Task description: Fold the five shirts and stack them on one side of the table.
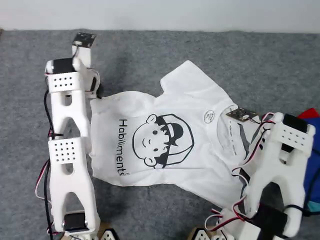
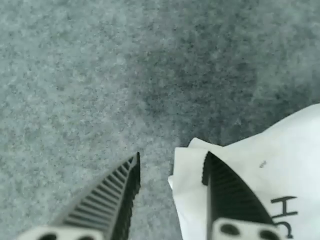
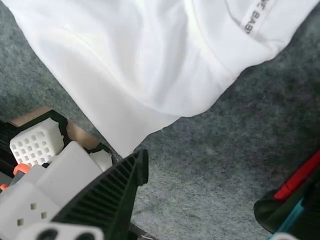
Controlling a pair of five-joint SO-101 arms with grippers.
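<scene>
Grey carpeted tabletop [image 1: 165, 45] beneath a pale wall [image 1: 165, 14] behind.

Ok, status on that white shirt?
Left hand open, astride white shirt's hem corner. Right hand open, above grey table off the collar end. Shirt flat, print up, unfolded. Coloured clothes heaped beyond right arm, apart from it.

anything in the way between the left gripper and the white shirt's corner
Nothing visible stands in the way. The left gripper is open over the gray table, and the corner of the white shirt lies right at one of its fingers, with no other object between them.
</scene>
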